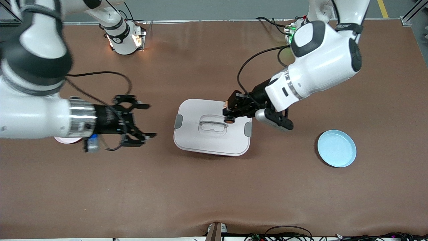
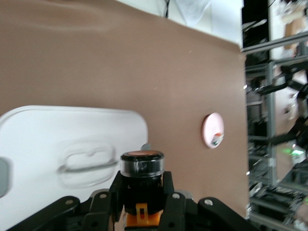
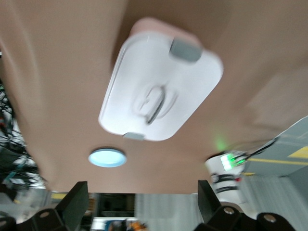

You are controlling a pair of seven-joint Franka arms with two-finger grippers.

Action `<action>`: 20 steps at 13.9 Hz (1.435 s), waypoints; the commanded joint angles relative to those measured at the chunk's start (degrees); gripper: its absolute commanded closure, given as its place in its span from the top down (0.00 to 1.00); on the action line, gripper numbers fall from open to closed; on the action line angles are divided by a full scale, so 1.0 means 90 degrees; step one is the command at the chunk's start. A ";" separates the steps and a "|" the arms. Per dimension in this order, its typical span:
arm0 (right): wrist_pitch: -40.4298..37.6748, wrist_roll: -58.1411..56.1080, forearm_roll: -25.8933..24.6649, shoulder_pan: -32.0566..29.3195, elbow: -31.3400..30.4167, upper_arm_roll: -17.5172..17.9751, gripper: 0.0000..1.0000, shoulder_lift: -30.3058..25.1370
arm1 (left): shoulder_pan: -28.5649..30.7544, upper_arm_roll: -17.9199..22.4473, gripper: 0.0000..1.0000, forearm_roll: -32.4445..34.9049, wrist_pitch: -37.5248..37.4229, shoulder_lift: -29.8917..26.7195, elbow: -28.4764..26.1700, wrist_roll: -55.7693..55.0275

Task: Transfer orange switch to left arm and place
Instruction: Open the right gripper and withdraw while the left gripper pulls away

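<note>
Plates: two, pink [image 2: 213, 130] and blue [image 1: 336, 148]; one box [image 1: 200, 137].

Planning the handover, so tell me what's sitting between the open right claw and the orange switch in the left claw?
In the front view, the box lies between the right claw and the orange switch, which the left claw holds over its lid.

Even overhead light; soft shadows under the box [image 1: 212, 127] and my arms. My right arm [image 1: 36, 100] smears with blur, and its wrist view is blurred throughout.
</note>
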 commanded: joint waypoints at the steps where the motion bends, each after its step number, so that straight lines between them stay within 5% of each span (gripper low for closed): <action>1: -0.0696 -0.1141 -0.0046 -0.0656 0.0004 0.0138 1.00 -0.0041 | 0.0169 0.0021 0.00 0.0803 -0.0831 -0.0487 -0.0117 -0.0142; 7: -0.1850 -0.4684 -0.2133 -0.1410 0.0024 0.0138 1.00 -0.0119 | 0.0755 0.0031 0.00 0.2034 -0.2345 -0.1112 -0.0068 -0.0191; 14: -0.1881 -0.8738 -0.4360 -0.1616 0.0033 0.0138 1.00 -0.0217 | 0.1175 0.0050 0.00 0.3480 -0.3733 -0.1757 -0.0038 -0.0123; 20: -0.1577 -0.9807 -0.5007 -0.1577 0.0024 0.0138 1.00 -0.0207 | 0.1732 0.0070 0.00 0.3560 -0.4027 -0.1855 -0.0078 -0.0269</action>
